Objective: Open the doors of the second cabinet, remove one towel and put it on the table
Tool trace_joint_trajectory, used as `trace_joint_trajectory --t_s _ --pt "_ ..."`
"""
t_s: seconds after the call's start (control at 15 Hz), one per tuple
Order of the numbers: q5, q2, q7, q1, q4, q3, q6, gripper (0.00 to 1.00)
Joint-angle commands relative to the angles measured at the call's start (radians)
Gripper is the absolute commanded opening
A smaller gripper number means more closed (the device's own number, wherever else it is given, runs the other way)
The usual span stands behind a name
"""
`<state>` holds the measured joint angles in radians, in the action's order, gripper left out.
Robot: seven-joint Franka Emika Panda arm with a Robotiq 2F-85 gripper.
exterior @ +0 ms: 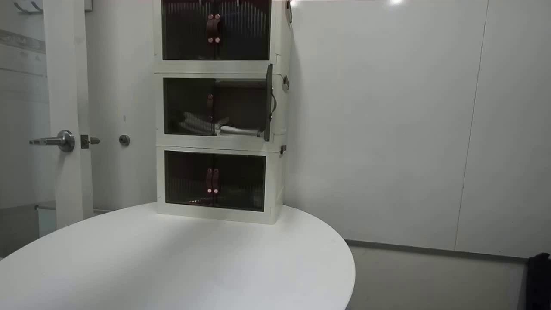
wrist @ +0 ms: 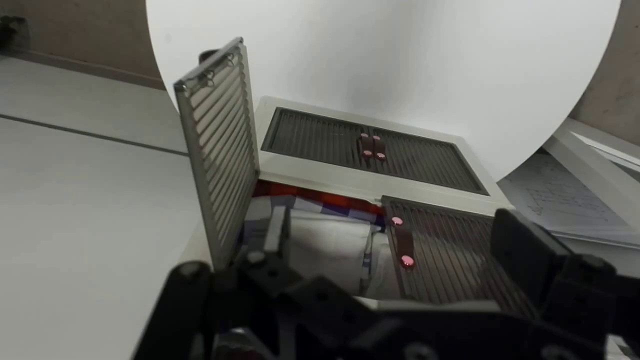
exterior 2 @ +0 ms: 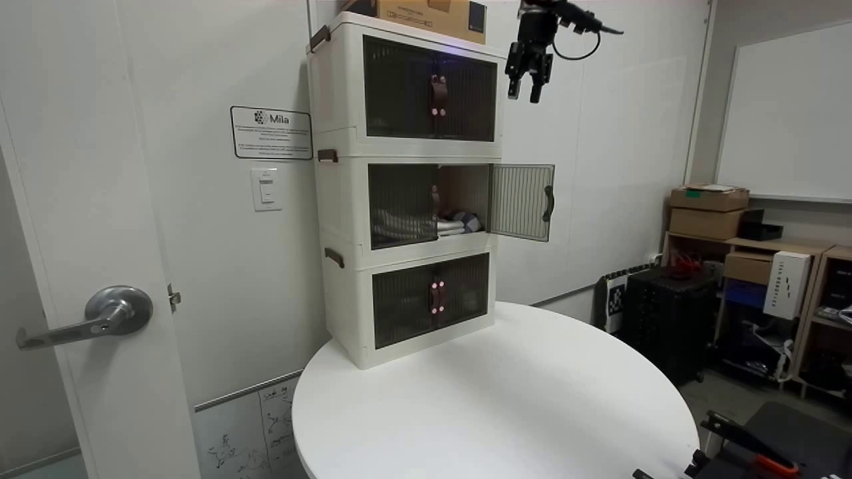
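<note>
In an exterior view, a room door (exterior 2: 100,372) stands at the left edge, then a wall sign (exterior 2: 271,133) headed "Mila", its smaller lines too fine to read. Low beneath it, a panel (exterior 2: 246,426) carries handwriting I cannot make out. Next rises a white three-tier stack (exterior 2: 334,86) on the round tabletop (exterior 2: 532,399), with a cardboard box (exterior 2: 426,18) on top, its print illegible. In the middle tier, the second cabinet (exterior 2: 341,206), the left of the two doors (exterior 2: 403,206) is closed and the right one is swung out. A folded pale towel (exterior 2: 450,227) lies inside at the opening, beside a checked cloth (exterior 2: 470,220).

To the right of the top tier, the black arm (exterior 2: 538,25) hangs in from the top edge, its end pointed down, a cable (exterior 2: 576,59) looping out on its right. The pincer (exterior 2: 524,94) is spread wide, fingers (exterior 2: 536,92) downward, holding nothing and apart from both doors. Farther right, a slim white box (exterior 2: 787,285) reads "LEAN ROBOTICS".

In the wrist view, left to right, come the swung-out door, a finger, the towel, the closed door and the opposite finger: the towel shows in the gap, beyond the fingertips.
</note>
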<state>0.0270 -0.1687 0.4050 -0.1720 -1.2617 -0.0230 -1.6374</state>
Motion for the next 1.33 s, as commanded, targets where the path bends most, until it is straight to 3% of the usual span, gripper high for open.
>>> trace_joint_trajectory --t_s 0.0,0.4,0.73,1.0,1.27 --pt "-0.024 -0.080 -0.104 0.042 -0.045 0.020 -0.151 1.00" --pt "-0.058 -0.228 -0.254 0.133 -0.037 0.044 -0.309 1.00" --pt "-0.199 -0.276 -0.544 0.231 -0.034 -0.013 -0.418 1.00" --pt "-0.375 -0.308 -0.776 0.308 -0.023 -0.074 -0.413 1.00" --pt "-0.538 -0.363 -0.960 0.385 0.011 -0.124 -0.309 1.00"
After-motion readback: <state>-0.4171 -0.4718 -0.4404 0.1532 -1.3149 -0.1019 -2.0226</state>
